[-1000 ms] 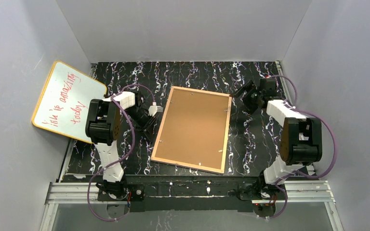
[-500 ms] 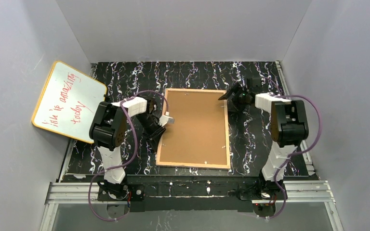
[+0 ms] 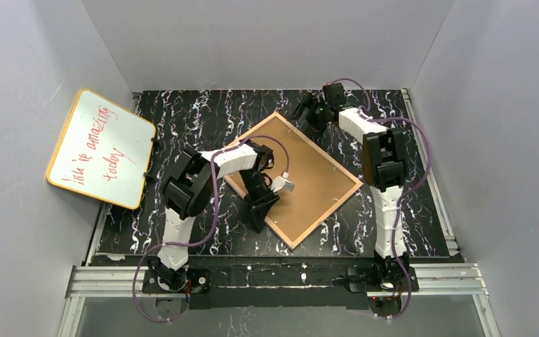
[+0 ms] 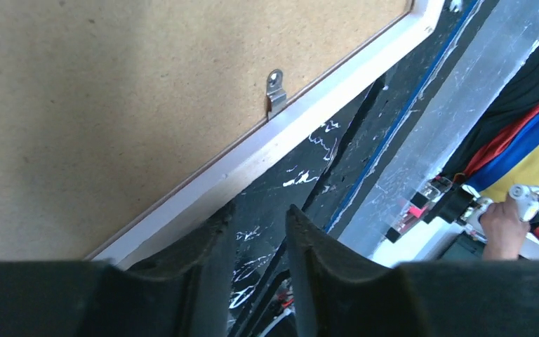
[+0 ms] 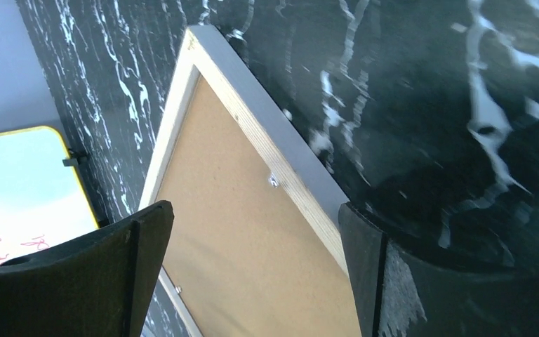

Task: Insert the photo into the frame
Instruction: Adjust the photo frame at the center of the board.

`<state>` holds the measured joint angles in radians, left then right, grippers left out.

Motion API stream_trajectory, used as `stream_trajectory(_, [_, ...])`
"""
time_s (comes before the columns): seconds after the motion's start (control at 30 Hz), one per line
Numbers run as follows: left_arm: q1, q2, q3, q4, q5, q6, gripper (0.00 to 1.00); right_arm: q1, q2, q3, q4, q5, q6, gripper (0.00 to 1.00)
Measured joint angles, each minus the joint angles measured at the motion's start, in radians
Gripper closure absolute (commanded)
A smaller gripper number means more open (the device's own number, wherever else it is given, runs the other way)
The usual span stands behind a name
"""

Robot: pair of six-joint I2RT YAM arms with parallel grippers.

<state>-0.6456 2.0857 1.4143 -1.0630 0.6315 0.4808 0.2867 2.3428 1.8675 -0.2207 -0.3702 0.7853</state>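
The frame (image 3: 326, 214) lies face down and diagonal on the black marbled table, tan wood rim up, with the brown backing board (image 3: 309, 175) filling it. No photo shows in any view. My left gripper (image 3: 258, 214) sits at the frame's near-left edge. In the left wrist view the left gripper (image 4: 256, 225) is open by a narrow gap with only table between the fingers, one finger against the white frame edge (image 4: 281, 140). My right gripper (image 3: 302, 112) hovers at the far corner. In the right wrist view the right gripper (image 5: 253, 232) is wide open above the wood rim (image 5: 281, 154).
An orange-rimmed whiteboard (image 3: 102, 147) with red writing leans against the left wall. Small metal tabs (image 4: 274, 88) hold the backing board. Grey walls close in three sides. A metal rail (image 3: 274, 277) runs along the near edge, and a person's hand (image 4: 505, 225) shows beyond it.
The frame has turned counter-clockwise from nearly square to diagonal. My left arm swung right over the frame's near-left side. My right arm reached to the far corner.
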Motion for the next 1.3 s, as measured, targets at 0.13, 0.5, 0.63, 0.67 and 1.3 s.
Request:
stream_trajectory(0.13, [0.007,0.003,0.062,-0.043,0.024,0.046,0.61,-0.063,-0.115,-0.111,-0.08,0.021,-0.004,0.01])
stream_trajectory(0.5, [0.442,0.056,0.528,-0.073,-0.055,0.028,0.61,-0.258,-0.787,-0.748,-0.102,0.161,0.005,0.01])
stream_trajectory(0.63, [0.548,0.142,0.627,0.104,-0.185,-0.132,0.61,-0.229,-0.96,-0.941,-0.158,0.158,0.007,0.01])
stream_trajectory(0.67, [0.565,0.169,0.642,0.145,-0.208,-0.168,0.61,-0.228,-0.996,-0.974,-0.175,0.158,0.01,0.01])
stream_trajectory(1.3, [0.584,0.183,0.414,0.358,-0.2,-0.222,0.67,-0.23,-1.002,-1.236,-0.126,0.058,0.049,0.01])
